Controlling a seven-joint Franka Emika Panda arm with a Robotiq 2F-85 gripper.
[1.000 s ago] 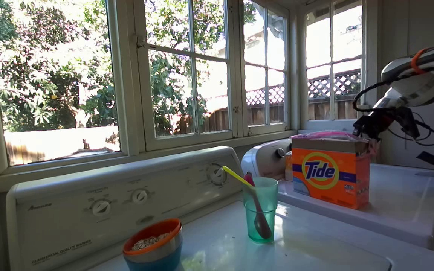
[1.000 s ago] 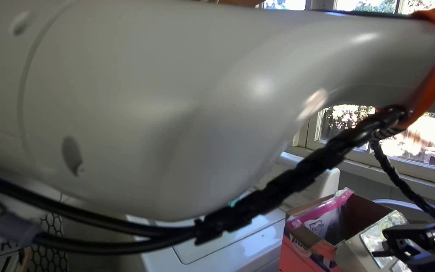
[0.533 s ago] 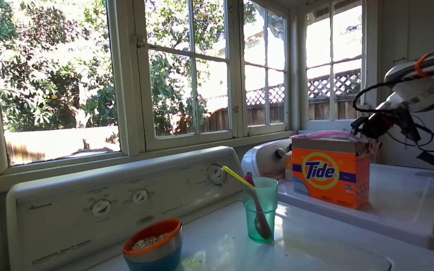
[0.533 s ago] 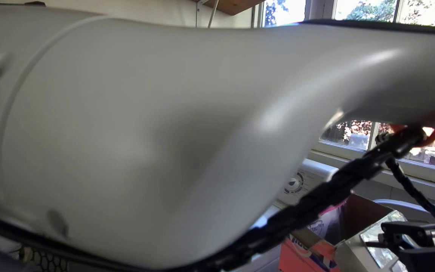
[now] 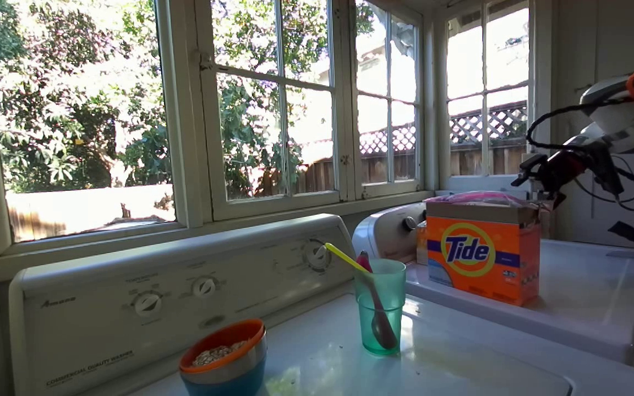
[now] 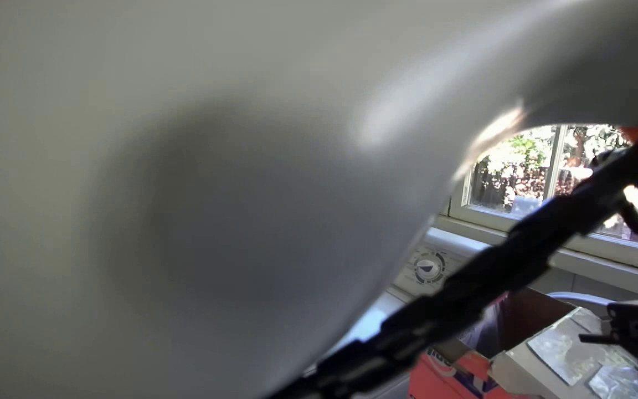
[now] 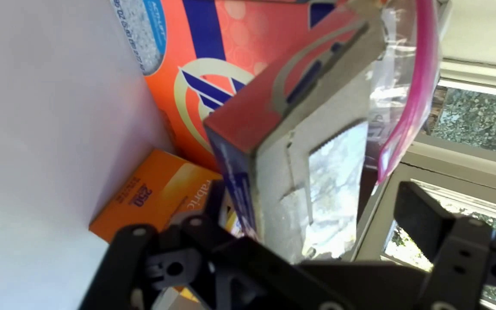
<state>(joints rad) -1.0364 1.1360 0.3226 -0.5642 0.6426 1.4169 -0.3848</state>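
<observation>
My gripper (image 7: 314, 198) stands open, its dark fingers (image 7: 422, 219) wide apart. Between them in the wrist view shows the raised cardboard flap (image 7: 282, 189) of an orange Tide box (image 5: 471, 253), with torn shiny patches on it. Whether the flap lies within the jaws' depth or beyond them, I cannot tell. An exterior view has the gripper (image 5: 537, 190) just above the box's rear right corner. Inside the box sits a clear bag with a pink zip (image 7: 420, 64). A small orange box (image 7: 157, 189) stands beside the Tide box, partly hidden by a finger.
The Tide box rests on a white machine (image 5: 586, 291). On the washer (image 5: 460, 352) in front stand a green cup (image 5: 369, 330) with utensils and an orange-rimmed bowl (image 5: 251, 349) of oats. Windows line the back. My arm (image 6: 241, 221) and its cable (image 6: 463, 288) block much of an exterior view.
The gripper has risen slightly, staying over the box corner. The arm covers more of an exterior view. Box, cup and bowl have stayed put.
</observation>
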